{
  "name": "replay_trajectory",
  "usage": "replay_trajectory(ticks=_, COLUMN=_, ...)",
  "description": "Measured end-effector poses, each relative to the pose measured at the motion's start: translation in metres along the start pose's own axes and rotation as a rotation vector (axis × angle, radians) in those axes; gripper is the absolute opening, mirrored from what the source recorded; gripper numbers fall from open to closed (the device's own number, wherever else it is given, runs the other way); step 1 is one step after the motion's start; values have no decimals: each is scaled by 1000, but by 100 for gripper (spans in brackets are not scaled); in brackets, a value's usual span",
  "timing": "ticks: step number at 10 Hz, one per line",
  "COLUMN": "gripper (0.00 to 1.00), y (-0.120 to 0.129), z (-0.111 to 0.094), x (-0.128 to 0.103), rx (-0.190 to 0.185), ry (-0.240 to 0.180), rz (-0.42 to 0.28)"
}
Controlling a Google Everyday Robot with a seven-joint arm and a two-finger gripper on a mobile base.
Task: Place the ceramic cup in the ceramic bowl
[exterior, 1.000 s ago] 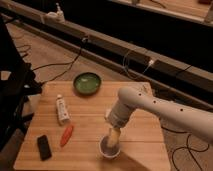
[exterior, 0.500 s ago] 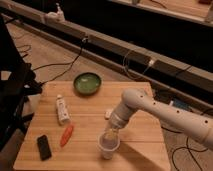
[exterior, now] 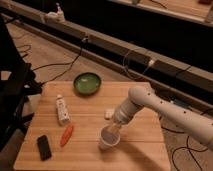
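Where the white arm (exterior: 150, 102) reaches in from the right over the wooden table (exterior: 142, 150), the gripper (exterior: 116, 129) comes down near the front middle, clasping the ceramic cup (exterior: 108, 140) by its far rim. The ceramic bowl (exterior: 87, 83) sits at the table's far edge, well apart from the cup. A small white block (exterior: 108, 114) lies just beside the gripper. To the left lie a white tube (exterior: 62, 109), an orange piece (exterior: 66, 135) and a black object (exterior: 44, 147).

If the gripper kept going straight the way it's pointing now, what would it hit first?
The ceramic cup. The gripper points down at its rim, seemingly touching it, though depth is unclear; beneath lies the wooden table.
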Motion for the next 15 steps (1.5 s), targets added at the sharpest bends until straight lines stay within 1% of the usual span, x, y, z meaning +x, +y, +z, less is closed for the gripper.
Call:
replay_trajectory(ticks=1, gripper=0, y=-8, z=-22, x=-15, rx=32, ry=-72, rz=-15)
replay_trajectory(ticks=2, gripper=0, y=-17, z=-46, x=-31, rx=59, ry=-159, rz=-27)
replay_trajectory(ticks=3, gripper=0, y=-29, z=-68, x=-41, rx=86, ry=-227, rz=-31)
replay_trajectory(ticks=4, gripper=0, y=-44, z=-89, x=-49, rx=114, ry=-275, rz=-33)
replay_trajectory(ticks=5, gripper=0, y=-61, z=-108, x=-55, rx=142, ry=-304, rz=-33)
replay_trajectory(ticks=6, gripper=0, y=-82, z=-125, x=-61, rx=175, ry=-318, rz=-30)
replay_trajectory(ticks=7, gripper=0, y=-98, z=-137, x=-66, rx=204, ry=-317, rz=-31)
replay_trajectory(ticks=8, gripper=0, y=-122, z=-155, x=-77, rx=251, ry=-302, rz=-39)
replay_trajectory(ticks=9, gripper=0, y=-138, z=-165, x=-89, rx=282, ry=-290, rz=-45)
replay_trajectory(ticks=10, gripper=0, y=-144, z=-170, x=-92, rx=295, ry=-286, rz=-44)
replay_trajectory(ticks=11, gripper=0, y=-144, z=-171, x=-92, rx=297, ry=-285, rz=-43)
replay_trajectory(ticks=15, gripper=0, y=-144, z=-171, x=-92, rx=297, ry=-285, rz=-42)
